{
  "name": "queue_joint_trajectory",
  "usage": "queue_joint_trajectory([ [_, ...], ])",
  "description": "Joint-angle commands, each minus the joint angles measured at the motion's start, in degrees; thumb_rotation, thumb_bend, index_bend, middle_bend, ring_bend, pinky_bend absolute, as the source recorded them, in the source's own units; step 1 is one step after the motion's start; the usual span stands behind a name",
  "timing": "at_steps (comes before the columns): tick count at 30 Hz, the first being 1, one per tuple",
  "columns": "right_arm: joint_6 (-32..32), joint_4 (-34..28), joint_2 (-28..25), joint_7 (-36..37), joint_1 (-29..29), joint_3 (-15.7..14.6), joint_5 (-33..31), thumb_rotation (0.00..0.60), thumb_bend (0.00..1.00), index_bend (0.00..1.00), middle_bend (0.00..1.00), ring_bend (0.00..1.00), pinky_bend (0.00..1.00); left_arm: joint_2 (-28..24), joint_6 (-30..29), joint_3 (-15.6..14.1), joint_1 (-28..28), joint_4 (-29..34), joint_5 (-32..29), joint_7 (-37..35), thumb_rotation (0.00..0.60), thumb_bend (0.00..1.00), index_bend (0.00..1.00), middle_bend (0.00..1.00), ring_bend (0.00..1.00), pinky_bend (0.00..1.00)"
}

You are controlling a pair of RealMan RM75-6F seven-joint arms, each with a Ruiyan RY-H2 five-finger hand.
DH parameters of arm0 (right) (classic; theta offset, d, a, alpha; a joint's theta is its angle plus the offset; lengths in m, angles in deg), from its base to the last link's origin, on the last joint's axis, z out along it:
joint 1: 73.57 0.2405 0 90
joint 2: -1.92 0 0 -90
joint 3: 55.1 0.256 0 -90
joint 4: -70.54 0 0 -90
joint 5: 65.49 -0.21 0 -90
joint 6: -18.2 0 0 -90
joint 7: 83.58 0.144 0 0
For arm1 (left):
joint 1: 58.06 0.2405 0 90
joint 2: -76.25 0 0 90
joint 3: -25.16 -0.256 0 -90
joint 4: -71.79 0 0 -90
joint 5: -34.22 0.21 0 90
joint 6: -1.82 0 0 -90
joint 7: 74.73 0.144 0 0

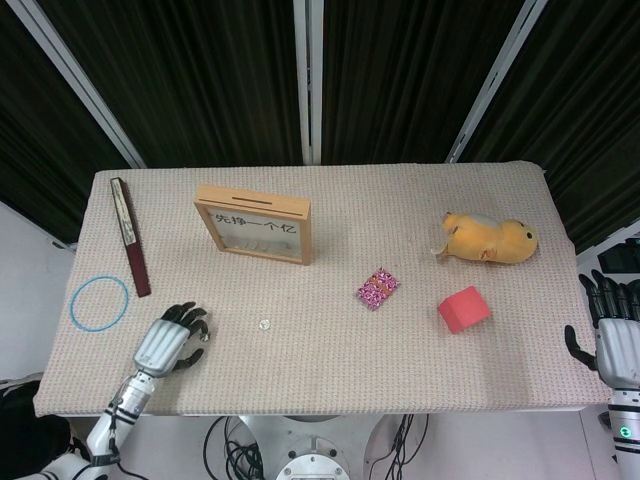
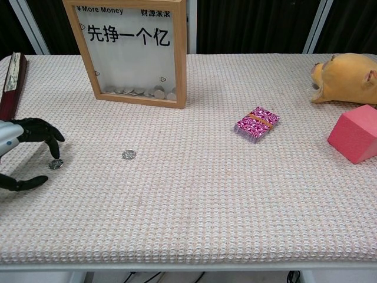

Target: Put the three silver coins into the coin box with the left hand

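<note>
The wooden coin box (image 1: 253, 223) (image 2: 132, 50) stands upright at the back left, with several coins lying behind its clear front. One silver coin (image 2: 56, 164) lies on the cloth between the fingers and thumb of my left hand (image 2: 23, 156) (image 1: 170, 340); a fingertip hangs just over it, and I cannot tell whether they touch. The hand's fingers are apart and it holds nothing. A second silver coin (image 2: 128, 154) (image 1: 264, 324) lies to the right of that hand. No third loose coin shows. My right hand (image 1: 615, 340) hovers empty off the table's right edge.
A pink card pack (image 1: 377, 288) lies mid-table, with a red block (image 1: 463, 309) and a yellow plush toy (image 1: 490, 238) to the right. On the left are a dark stick (image 1: 130, 235) and a blue ring (image 1: 99, 302).
</note>
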Motion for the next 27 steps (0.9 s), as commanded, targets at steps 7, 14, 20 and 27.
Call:
queue_joint_trajectory([
  [7, 0.2, 0.2, 0.1, 0.1, 0.0, 0.0, 0.0, 0.600, 0.39, 0.00, 0.00, 0.00, 0.00, 0.2, 0.8, 0.4, -0.3, -0.4, 0.2, -0.5, 0.600, 0.24, 0.44, 0.23, 0.12, 0.21],
  [14, 0.2, 0.4, 0.1, 0.3, 0.0, -0.1, 0.0, 0.600, 0.39, 0.00, 0.00, 0.00, 0.00, 0.2, 2.1, 0.6, -0.3, -0.2, -0.5, -0.1, 0.600, 0.25, 0.44, 0.23, 0.11, 0.21],
  [20, 0.1, 0.4, 0.1, 0.3, 0.0, -0.1, 0.1, 0.600, 0.39, 0.00, 0.00, 0.00, 0.00, 0.1, 2.5, 0.6, -0.2, -0.1, -0.7, 0.2, 0.600, 0.25, 0.44, 0.23, 0.11, 0.21],
  [27, 0.2, 0.3, 0.1, 0.2, 0.0, -0.1, 0.0, 0.600, 0.39, 0.00, 0.00, 0.00, 0.00, 0.0, 3.0, 0.6, -0.2, 0.0, -0.7, 0.5, 0.600, 0.25, 0.43, 0.23, 0.11, 0.21],
])
